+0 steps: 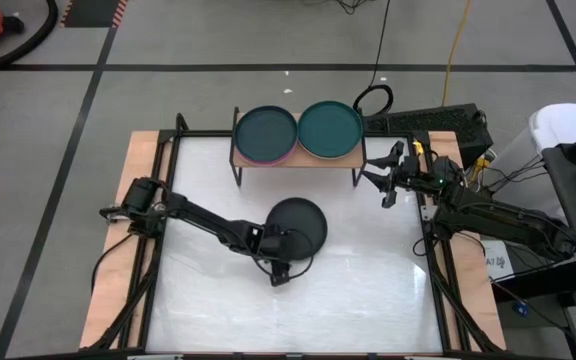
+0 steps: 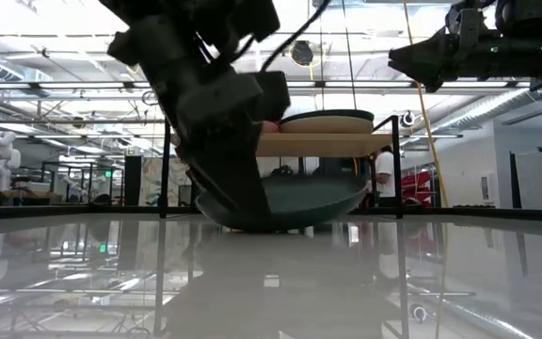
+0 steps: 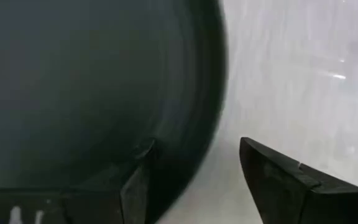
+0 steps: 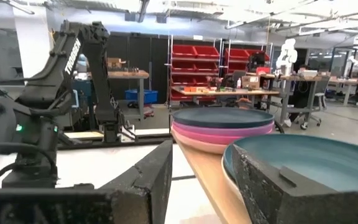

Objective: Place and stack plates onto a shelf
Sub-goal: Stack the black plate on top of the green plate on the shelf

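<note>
A dark grey plate (image 1: 298, 222) (image 2: 313, 200) lies on the white tabletop in the middle. My left gripper (image 1: 284, 252) (image 3: 197, 142) is open at its near edge, one finger over the plate's inside and one outside the rim (image 3: 213, 99). The light-wood shelf (image 1: 360, 156) (image 2: 318, 144) at the far side carries two stacks: a dark teal plate (image 1: 265, 130) (image 4: 222, 117) on magenta and pink ones, and a teal plate (image 1: 330, 128) (image 4: 309, 158) on a beige one. My right gripper (image 1: 388, 186) (image 4: 201, 152) hangs open in the air off the shelf's right end. My left gripper straddles the dark plate's near rim from above, slanting. The inner finger (image 3: 138, 180) lies close over the plate's inner wall; I cannot tell whether it touches. The outer finger (image 3: 278, 180) stands clear of the rim, with bare table showing between.
Black frame rails (image 1: 173, 140) run along the table's left, right and far sides, on a wooden border (image 1: 118, 250). The shelf's thin black legs (image 1: 236, 175) stand on the tabletop. Cables and a dark box (image 1: 438, 122) sit behind the shelf's right end.
</note>
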Robot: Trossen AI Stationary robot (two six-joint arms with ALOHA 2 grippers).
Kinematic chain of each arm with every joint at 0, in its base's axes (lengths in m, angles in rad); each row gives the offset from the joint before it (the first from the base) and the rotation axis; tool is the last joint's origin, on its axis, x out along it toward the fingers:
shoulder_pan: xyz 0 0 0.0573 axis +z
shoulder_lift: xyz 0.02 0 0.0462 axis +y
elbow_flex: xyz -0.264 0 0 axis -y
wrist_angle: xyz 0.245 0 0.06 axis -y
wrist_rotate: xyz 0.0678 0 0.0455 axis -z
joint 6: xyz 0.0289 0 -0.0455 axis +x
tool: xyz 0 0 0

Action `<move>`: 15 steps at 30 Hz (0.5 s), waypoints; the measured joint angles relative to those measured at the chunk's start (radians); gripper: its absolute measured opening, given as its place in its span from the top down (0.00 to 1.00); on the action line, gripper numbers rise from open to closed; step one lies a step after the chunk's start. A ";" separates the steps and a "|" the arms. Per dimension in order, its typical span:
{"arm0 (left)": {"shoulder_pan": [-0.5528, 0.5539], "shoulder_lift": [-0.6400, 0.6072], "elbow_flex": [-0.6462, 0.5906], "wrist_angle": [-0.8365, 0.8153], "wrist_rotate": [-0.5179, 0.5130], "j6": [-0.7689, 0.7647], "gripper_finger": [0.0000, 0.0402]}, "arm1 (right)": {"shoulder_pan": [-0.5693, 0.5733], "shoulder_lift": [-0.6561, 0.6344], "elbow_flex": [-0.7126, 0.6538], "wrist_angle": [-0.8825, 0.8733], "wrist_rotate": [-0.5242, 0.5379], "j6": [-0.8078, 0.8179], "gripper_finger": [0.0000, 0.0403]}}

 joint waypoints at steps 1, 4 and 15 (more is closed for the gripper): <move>0.000 0.008 0.001 0.009 -0.006 0.001 0.42 | 0.000 0.000 0.000 0.000 0.000 0.000 0.64; 0.001 0.018 0.002 0.020 -0.008 -0.003 0.45 | 0.000 0.003 0.000 0.004 0.000 0.000 0.64; 0.001 0.008 0.003 0.032 -0.077 -0.019 0.95 | 0.000 0.008 0.000 0.006 0.000 0.000 0.64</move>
